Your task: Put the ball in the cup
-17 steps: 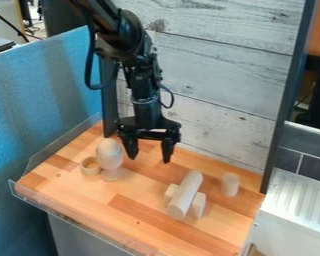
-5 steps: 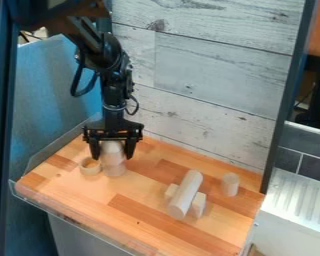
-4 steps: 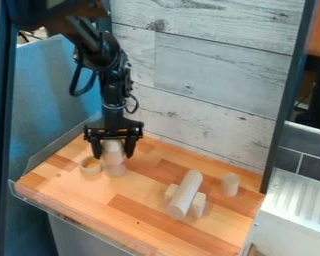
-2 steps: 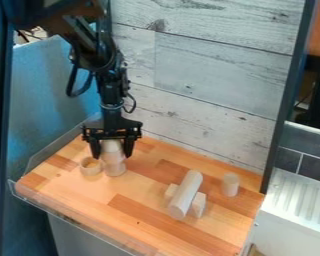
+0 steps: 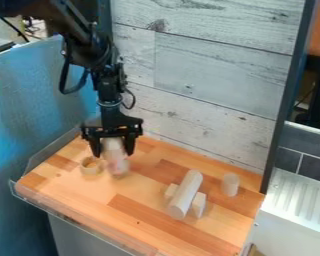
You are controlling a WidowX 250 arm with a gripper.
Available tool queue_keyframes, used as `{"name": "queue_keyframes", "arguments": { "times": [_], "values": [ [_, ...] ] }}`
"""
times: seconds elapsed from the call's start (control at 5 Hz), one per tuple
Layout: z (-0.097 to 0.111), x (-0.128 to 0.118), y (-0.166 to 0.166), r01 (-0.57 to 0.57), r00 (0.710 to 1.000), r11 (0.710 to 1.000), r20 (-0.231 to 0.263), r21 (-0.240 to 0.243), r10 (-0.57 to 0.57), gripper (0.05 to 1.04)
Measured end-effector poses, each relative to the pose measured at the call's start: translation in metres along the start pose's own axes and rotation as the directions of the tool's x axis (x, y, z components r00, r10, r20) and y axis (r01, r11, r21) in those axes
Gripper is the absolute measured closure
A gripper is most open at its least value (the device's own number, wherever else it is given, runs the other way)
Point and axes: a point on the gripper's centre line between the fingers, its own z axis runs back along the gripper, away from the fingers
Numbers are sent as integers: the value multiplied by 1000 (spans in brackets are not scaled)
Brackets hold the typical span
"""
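By the left edge of the table [image 5: 82,197], the gripper [image 5: 112,152] stands wide around the ball [image 5: 113,145], near the cup [image 5: 91,172]; centring, closing evenly and lifting straight should prevent tipping

bench [image 5: 89,200]: seen from above its front side, camera tilted down at a slant
plank wall [image 5: 216,65]: faced at an angle, behind the bench
front rim [image 5: 69,217]: nearest, running off the bottom of the view

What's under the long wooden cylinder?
A pale left piece and a pale right piece, as pictured, stick out from beside the cylinder. Whether they join underneath can't be seen; the cylinder covers that.
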Motion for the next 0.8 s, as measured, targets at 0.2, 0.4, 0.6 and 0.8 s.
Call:
{"name": "queue_keyframes", "arguments": {
  "times": [0.2,0.4,0.6,0.8],
  "values": [
    [6,0,15,-41,999,999,-16,-8,41,195],
    [16,10,32,-94,995,996,-31,2,94,195],
    [23,20,43,-106,991,993,-73,44,109,195],
    [23,20,46,-117,989,992,-89,48,121,195]
  ]
}}
